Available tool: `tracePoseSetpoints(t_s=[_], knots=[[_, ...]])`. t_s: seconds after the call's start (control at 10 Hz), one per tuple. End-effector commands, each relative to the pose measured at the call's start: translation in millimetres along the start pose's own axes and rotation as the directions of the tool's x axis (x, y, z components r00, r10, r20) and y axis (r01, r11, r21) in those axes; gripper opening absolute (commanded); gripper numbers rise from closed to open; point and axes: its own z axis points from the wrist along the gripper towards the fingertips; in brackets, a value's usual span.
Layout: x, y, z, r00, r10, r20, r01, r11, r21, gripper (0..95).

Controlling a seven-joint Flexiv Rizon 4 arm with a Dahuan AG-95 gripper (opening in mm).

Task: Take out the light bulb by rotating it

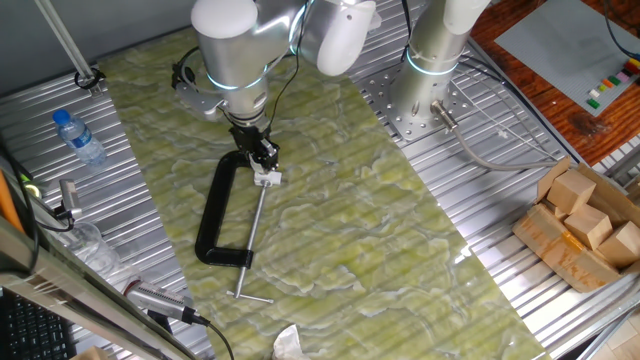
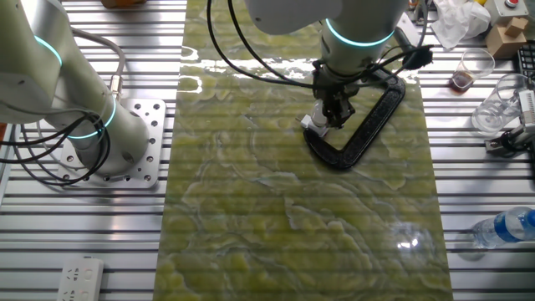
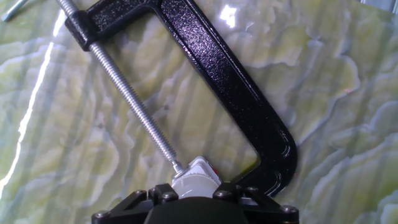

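The black C-clamp (image 1: 219, 217) (image 2: 368, 125) (image 3: 230, 81) lies flat on the green mat. Its threaded screw (image 3: 134, 109) presses a small white square socket piece (image 3: 200, 169) (image 1: 268, 177) against the clamp's end. The light bulb (image 3: 186, 185) shows only as a greyish-white round patch sticking out of that socket, mostly hidden by my hand. My gripper (image 3: 191, 191) (image 1: 263, 155) (image 2: 333, 113) comes down on it from above, with a finger close on either side, shut on the bulb.
A clear bottle with a blue cap (image 1: 78, 137) (image 2: 506, 227) stands on the metal table beside the mat. A second arm's base (image 1: 425, 100) (image 2: 100, 142) stands near the mat's edge. A cardboard box of wooden blocks (image 1: 585, 225) and plastic cups (image 2: 501, 104) sit further off.
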Motion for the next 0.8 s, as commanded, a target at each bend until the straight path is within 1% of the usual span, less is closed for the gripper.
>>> tracePoseSetpoints(t_s=[0.1, 0.2, 0.3, 0.6, 0.7, 0.8], knots=[[0.6, -0.1, -1.9, 0.990, -0.141, -0.013, 0.141, 0.990, 0.013, 0.0], [0.6, -0.1, -2.0, 0.981, -0.192, -0.017, 0.193, 0.981, 0.019, 0.0], [0.6, -0.1, -1.9, 0.974, -0.225, -0.023, 0.225, 0.974, 0.026, 0.0], [0.7, -0.1, -1.8, 0.949, -0.315, -0.027, 0.315, 0.949, 0.030, 0.0], [0.7, -0.1, -1.8, 0.928, -0.370, -0.031, 0.371, 0.928, 0.033, 0.0], [0.7, -0.1, -1.8, 0.915, -0.402, -0.033, 0.403, 0.915, 0.032, 0.0]])
